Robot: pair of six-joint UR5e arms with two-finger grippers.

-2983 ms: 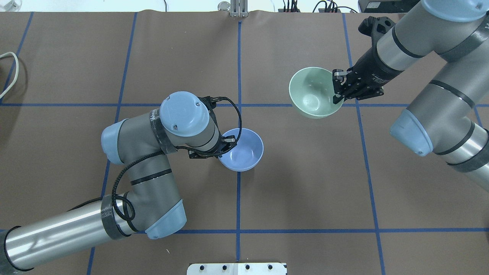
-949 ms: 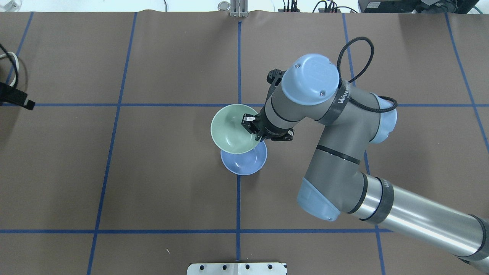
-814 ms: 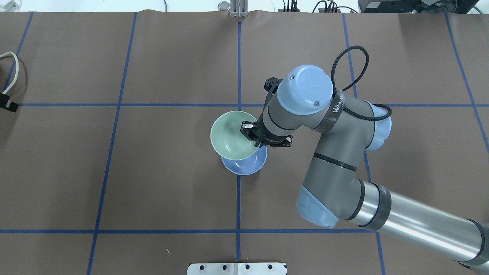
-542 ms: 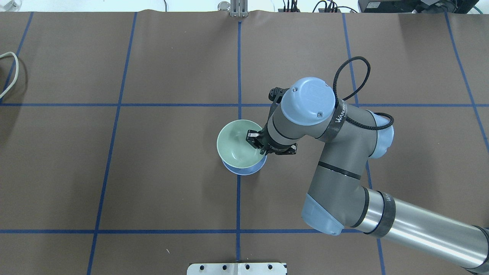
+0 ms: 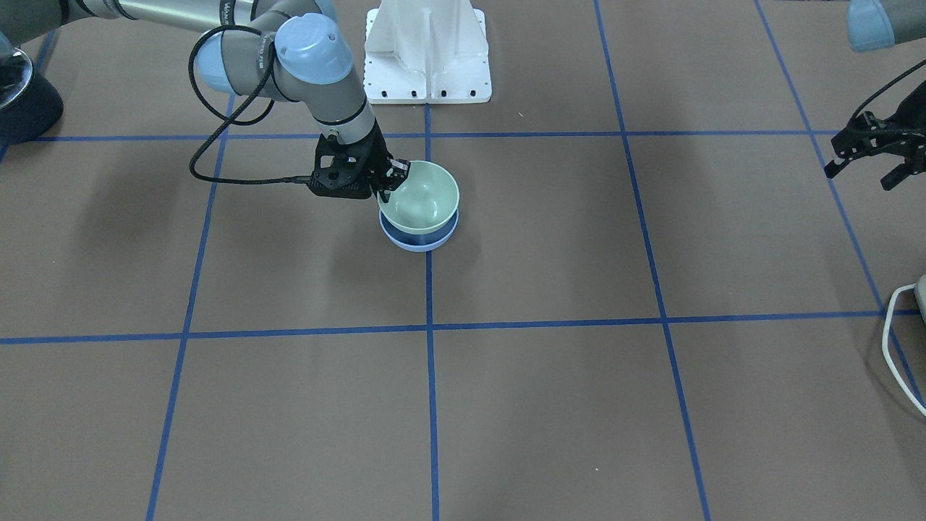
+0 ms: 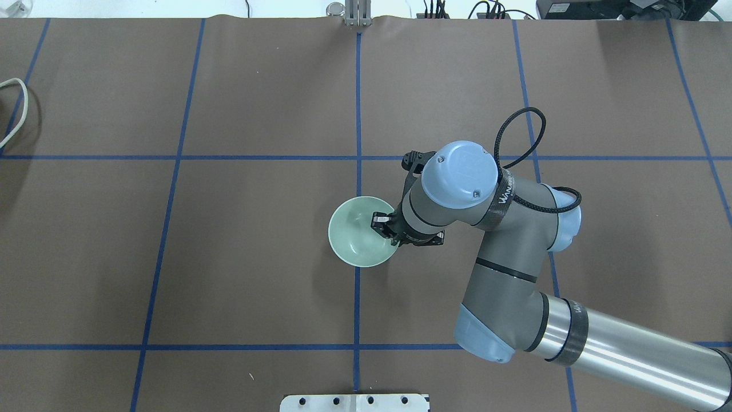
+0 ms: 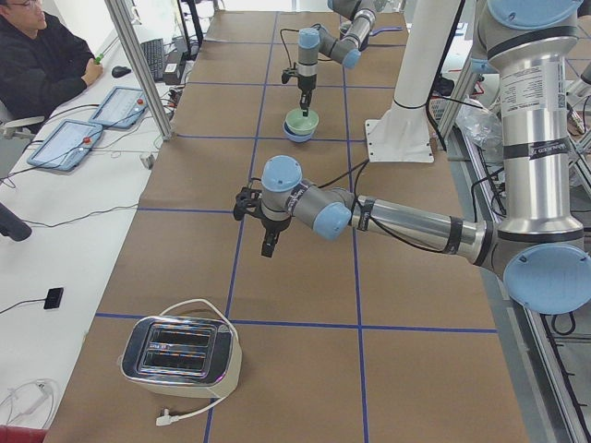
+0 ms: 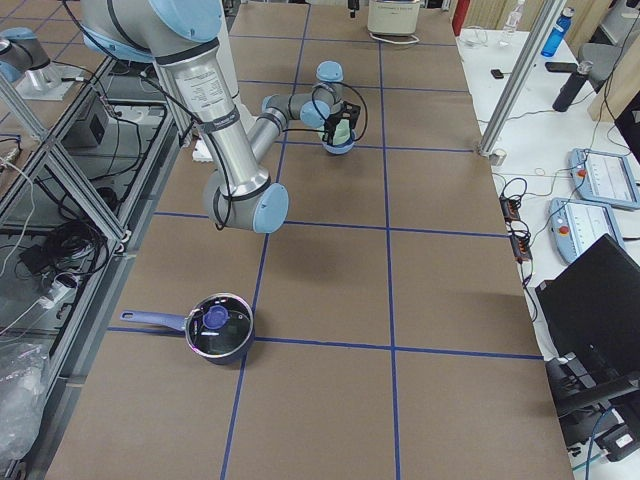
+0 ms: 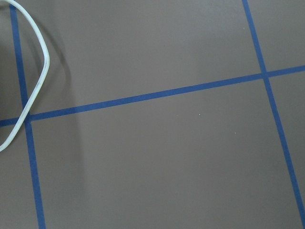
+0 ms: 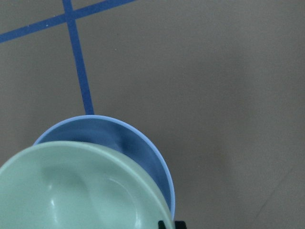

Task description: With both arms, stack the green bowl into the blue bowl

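The green bowl is held just above the blue bowl near the table's middle, slightly tilted. Part of the blue bowl shows beneath it. In the overhead view the green bowl hides the blue one entirely. The right wrist view shows the green bowl above the blue bowl. My right gripper is shut on the green bowl's rim; it also shows in the overhead view. My left gripper is open and empty, far off at the table's left side, above bare mat.
The white base pedestal stands behind the bowls. A white cable lies near the left gripper. A toaster stands at the table's left end, and a lidded pot at its right end.
My right arm carried the green bowl from the right to above the blue bowl and is still lowering it. My left arm let go of the blue bowl and withdrew to the left.
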